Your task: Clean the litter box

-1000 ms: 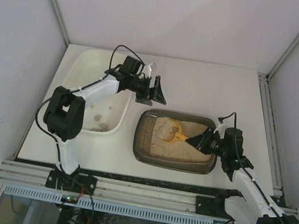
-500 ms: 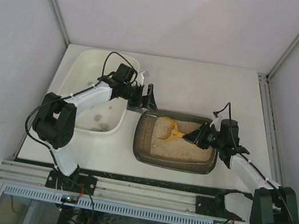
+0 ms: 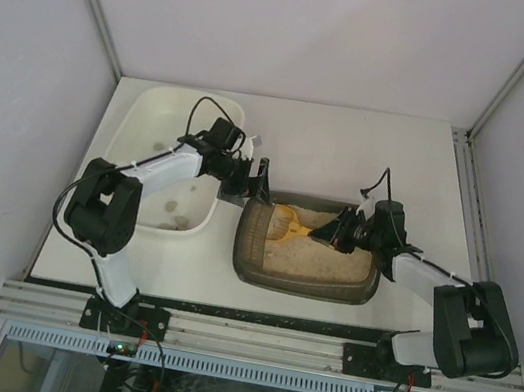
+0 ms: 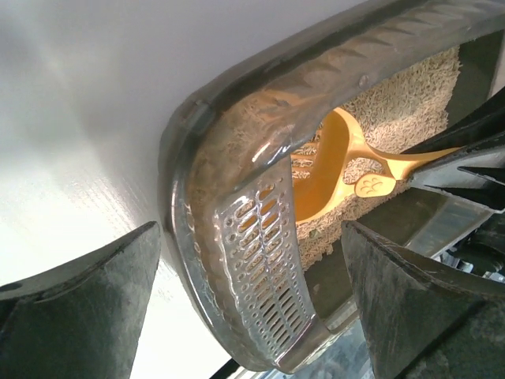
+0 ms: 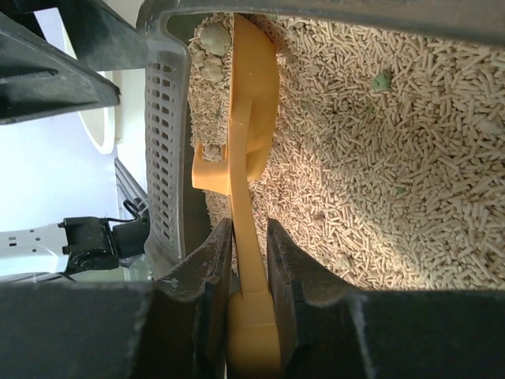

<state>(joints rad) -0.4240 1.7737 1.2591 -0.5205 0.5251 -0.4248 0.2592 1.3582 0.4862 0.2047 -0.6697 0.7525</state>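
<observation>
Two sets of fingers meet at the litter box (image 3: 302, 286), which sits on the counter (image 3: 350, 156) just right of the white tub (image 3: 146, 105). Spread wide, the left fingers (image 3: 250, 184) straddle the box's far-left corner, gripping nothing. Closed tight, the right fingers (image 3: 334, 235) clamp the yellow scoop (image 3: 287, 225) by its handle, blade in the litter near the left wall.

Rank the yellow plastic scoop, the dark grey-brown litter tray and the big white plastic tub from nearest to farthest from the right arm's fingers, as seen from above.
1. Yellow plastic scoop: its handle is clamped between the right fingers.
2. Dark grey-brown litter tray: right underneath them, with its sandy litter.
3. White plastic tub: far off to the left, beyond the tray.
</observation>
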